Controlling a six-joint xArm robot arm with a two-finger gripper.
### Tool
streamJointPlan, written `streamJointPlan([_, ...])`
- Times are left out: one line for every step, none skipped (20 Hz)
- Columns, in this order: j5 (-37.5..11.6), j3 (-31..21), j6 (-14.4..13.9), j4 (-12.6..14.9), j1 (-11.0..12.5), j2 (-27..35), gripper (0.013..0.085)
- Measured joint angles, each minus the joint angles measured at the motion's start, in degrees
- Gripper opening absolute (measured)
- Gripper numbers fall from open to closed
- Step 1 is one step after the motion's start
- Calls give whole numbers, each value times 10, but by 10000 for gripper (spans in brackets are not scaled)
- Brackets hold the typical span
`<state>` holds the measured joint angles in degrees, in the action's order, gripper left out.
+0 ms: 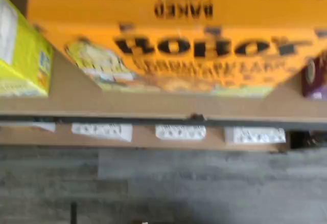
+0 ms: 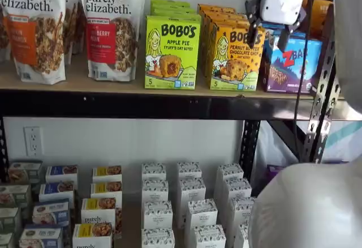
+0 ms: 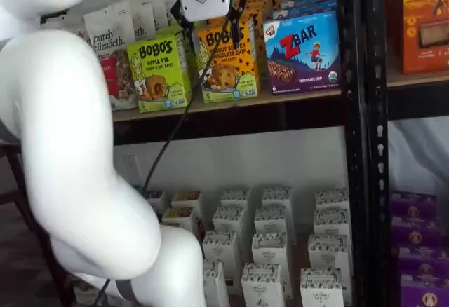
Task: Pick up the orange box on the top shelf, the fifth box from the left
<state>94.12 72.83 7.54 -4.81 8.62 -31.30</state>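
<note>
Yellow-orange box (image 2: 235,55) with black lettering, lime-green Apple Pie box (image 2: 172,55), blue-purple ZBar box (image 3: 303,53), tan shelf board (image 2: 113,86), black rail.

1. I am looking at what reads as a small shop or a mock retail display: a top shelf (image 2: 113,86) of tan board is running across the upper half of the frame on black perforated uprights (image 2: 322,84).
2. Packaged snacks are facing forward in rows: granola bags (image 2: 34,27) at upper left, a lime-green box (image 2: 171,52) and the orange box (image 2: 235,58) at centre.
3. Small white boxes (image 2: 189,202) are standing in ranks on the lower level.
4. I am seeing purple boxes (image 3: 417,251) stacking up at lower right, and a wall socket (image 2: 33,140) showing on the white wall.
</note>
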Motion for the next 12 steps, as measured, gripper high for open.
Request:
streamJointPlan([-9, 0, 5, -10, 5, 3, 850])
streamJointPlan([-15, 0, 9, -19, 9, 5, 850])
streamJointPlan([-21, 0, 12, -28, 12, 7, 850])
streamJointPlan([-27, -1, 15, -34, 14, 9, 850])
streamJointPlan([-33, -3, 17, -39, 16, 9, 850])
streamJointPlan([-40, -6, 18, -42, 16, 8, 850])
streamJointPlan([-46, -9, 19, -44, 16, 8, 850])
streamJointPlan([-49, -10, 18, -43, 14, 8, 850])
streamJointPlan([-46, -8, 15, -41, 12, 11, 850])
streamJointPlan([-41, -4, 13, -41, 10, 15, 850])
streamJointPlan([-39, -2, 11, -42, 8, 18, 850])
streamJointPlan([-40, -2, 10, -42, 6, 19, 850])
